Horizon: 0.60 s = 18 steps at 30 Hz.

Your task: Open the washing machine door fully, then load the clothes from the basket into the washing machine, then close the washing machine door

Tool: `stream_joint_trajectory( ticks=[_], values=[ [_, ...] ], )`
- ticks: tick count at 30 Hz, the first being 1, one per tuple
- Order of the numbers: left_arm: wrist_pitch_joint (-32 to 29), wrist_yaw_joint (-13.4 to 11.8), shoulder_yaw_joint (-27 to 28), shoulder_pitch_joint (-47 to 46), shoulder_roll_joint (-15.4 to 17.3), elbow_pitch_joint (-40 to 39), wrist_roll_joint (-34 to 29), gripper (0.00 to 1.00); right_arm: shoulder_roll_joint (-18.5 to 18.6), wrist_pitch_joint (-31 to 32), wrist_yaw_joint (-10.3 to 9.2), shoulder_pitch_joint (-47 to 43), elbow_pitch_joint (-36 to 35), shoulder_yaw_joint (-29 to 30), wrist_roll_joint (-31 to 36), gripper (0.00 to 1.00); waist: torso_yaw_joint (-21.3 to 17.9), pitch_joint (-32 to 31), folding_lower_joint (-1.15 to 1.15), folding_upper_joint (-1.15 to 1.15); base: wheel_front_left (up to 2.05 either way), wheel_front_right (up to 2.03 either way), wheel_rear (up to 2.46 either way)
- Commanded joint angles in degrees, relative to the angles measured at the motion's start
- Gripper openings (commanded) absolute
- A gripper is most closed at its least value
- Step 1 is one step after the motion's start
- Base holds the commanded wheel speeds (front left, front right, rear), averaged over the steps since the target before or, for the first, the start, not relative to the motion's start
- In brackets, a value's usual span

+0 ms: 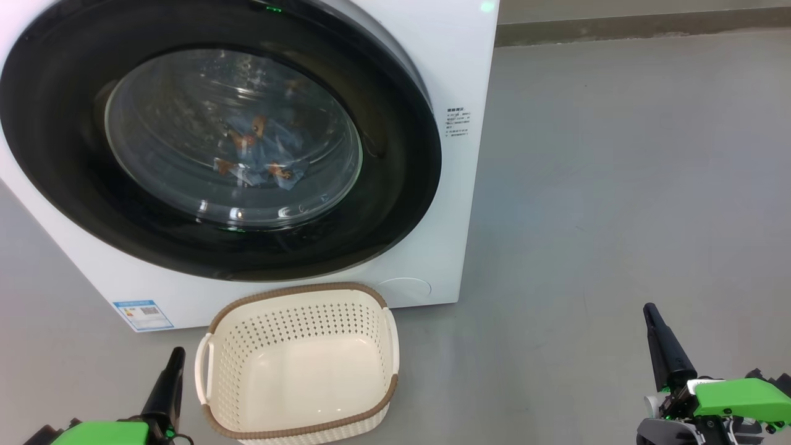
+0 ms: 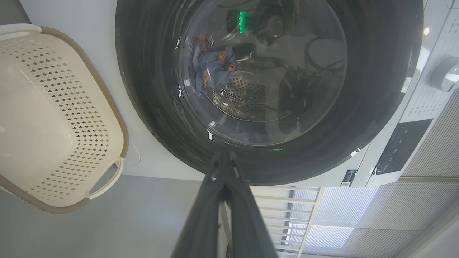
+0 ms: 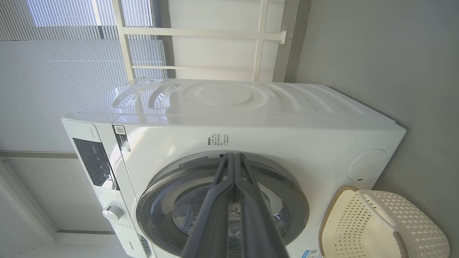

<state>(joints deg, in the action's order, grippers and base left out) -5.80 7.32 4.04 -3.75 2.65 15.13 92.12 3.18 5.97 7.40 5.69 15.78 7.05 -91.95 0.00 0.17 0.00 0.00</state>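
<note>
A: How does the washing machine door look?

B: The washing machine door is a wide glossy black ring around a bulging clear window. It lies flat against the front of the washing machine. Behind the glass, the clothes, blue with orange-brown figures, lie in the steel drum.

A: And the basket?

B: The basket stands on the grey floor just in front of the machine, below the door, its bare cream bottom showing.

A: What do the wrist views add?

B: The left wrist view shows the machine's dial and dark control panel. The right wrist view shows its ribbed top and a round flap.

A: The end effectors?

B: The left end effector hangs in front of the machine, below its blue label. The right end effector is well off the machine's right side. Each has its fingers pressed together and holds nothing.

A: Anything unclear?

B: The head view cuts off the door's top and left edge. Reflections blur the drum, and the small print beside the door is unreadable.
</note>
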Motion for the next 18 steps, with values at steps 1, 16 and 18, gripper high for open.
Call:
stream_joint_trajectory(
  ticks=[1,16,18],
  values=[
    [-0.3,0.2,2.0,-2.4,0.6,-1.1,0.5,0.0,0.0,0.2,0.09,0.5,-1.8,-0.9,-0.5,0.0,0.0,0.0,0.0,0.0,0.0,0.0,0.0],
    [-0.4,0.2,2.1,-2.4,0.6,-1.1,0.4,0.0,-0.1,0.3,0.09,0.5,-1.8,-0.8,-0.4,0.0,0.0,0.0,0.0,0.0,0.0,0.0,0.0],
    [-0.4,0.2,2.1,-2.4,0.5,-1.1,0.4,0.0,-0.1,0.3,0.09,0.5,-1.8,-0.8,-0.4,0.0,0.0,0.0,0.0,0.0,0.0,0.0,0.0]
  ],
)
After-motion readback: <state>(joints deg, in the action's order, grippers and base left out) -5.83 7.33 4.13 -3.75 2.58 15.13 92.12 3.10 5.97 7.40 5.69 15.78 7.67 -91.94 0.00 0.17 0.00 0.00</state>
